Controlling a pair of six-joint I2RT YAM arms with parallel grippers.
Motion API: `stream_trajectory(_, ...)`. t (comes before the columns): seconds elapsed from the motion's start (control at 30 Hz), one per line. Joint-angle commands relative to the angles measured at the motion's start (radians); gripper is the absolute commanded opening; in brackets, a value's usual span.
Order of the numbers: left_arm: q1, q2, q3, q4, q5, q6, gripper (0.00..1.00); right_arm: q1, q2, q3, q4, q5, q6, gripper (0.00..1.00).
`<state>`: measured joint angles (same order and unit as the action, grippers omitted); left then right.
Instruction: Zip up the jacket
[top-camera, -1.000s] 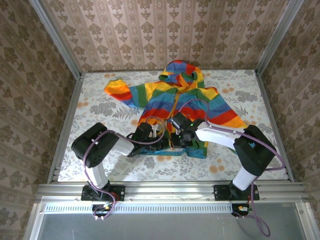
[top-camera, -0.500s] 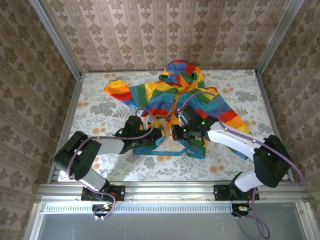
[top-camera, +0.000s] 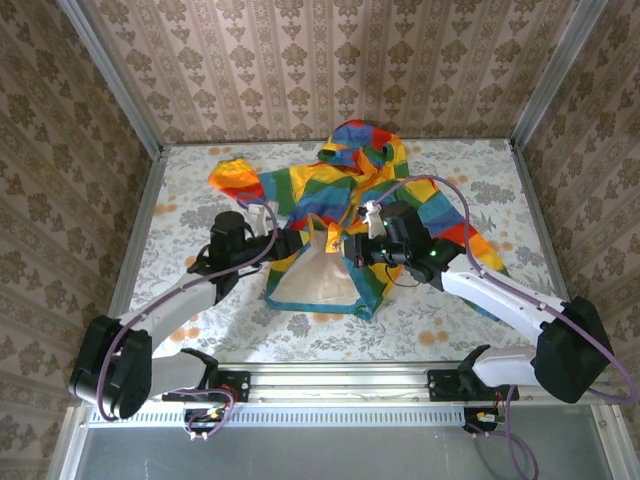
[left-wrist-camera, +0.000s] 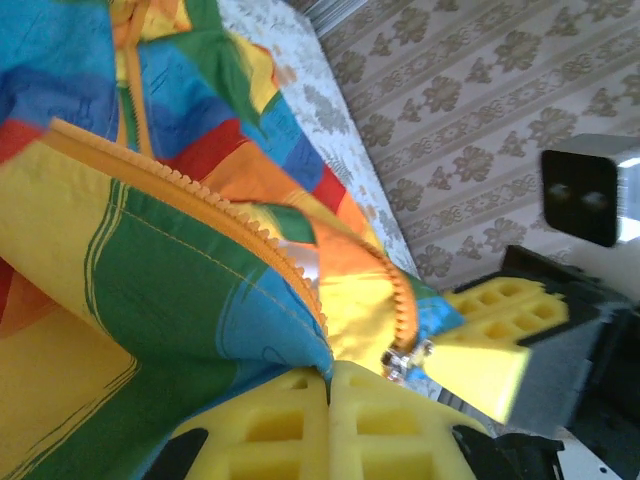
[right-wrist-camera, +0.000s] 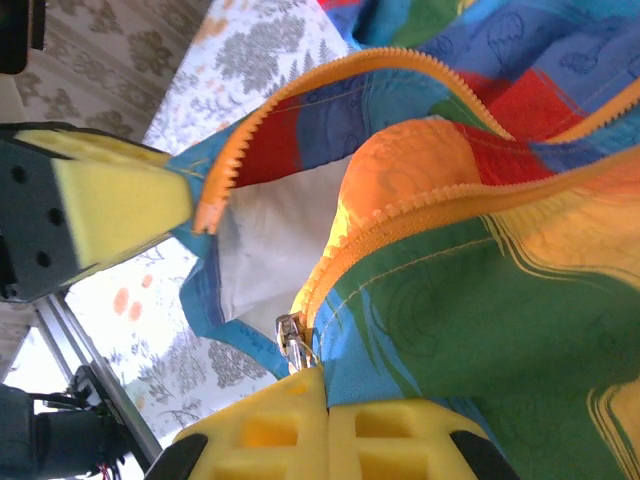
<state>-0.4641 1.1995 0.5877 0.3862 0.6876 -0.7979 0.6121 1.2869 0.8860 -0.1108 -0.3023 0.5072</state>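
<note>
Two hands pinched the jacket (top-camera: 310, 185) at its zipper edges, left hand (left-wrist-camera: 330, 390) and right hand (right-wrist-camera: 326, 395) beside the slider (right-wrist-camera: 291, 335); the fabric looked light, limp and slippery, best held near the teeth.

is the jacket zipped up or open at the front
Open. On the jacket, the front edges are spread apart, pale lining showing between them; the zipper teeth run unjoined along each edge.

White arms (top-camera: 180, 305), purple cables (top-camera: 437, 180), yellow tool pads (left-wrist-camera: 290, 430)

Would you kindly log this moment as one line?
left gripper: shut on jacket | right gripper: shut on jacket at zipper pull | jacket: front open, lining showing
</note>
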Motion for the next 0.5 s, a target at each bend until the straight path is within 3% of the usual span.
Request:
stream_trajectory(0.0,0.033,-0.041,0.024,0.069,0.07,0.026,0.0,-0.03,-0.029,-0.037,0.157,-0.115,-0.006,0.0)
stream_trajectory(0.2,0.038,-0.03,-0.005,0.272,0.11,-0.072,0.0,-0.045,-0.027,-0.051,0.231,-0.202,-0.011,0.0)
stream_trajectory(0.47,0.017,0.014,-0.036,0.42,0.104,-0.157,0.0,-0.046,-0.025,-0.068,0.29,-0.235,0.006,0.0)
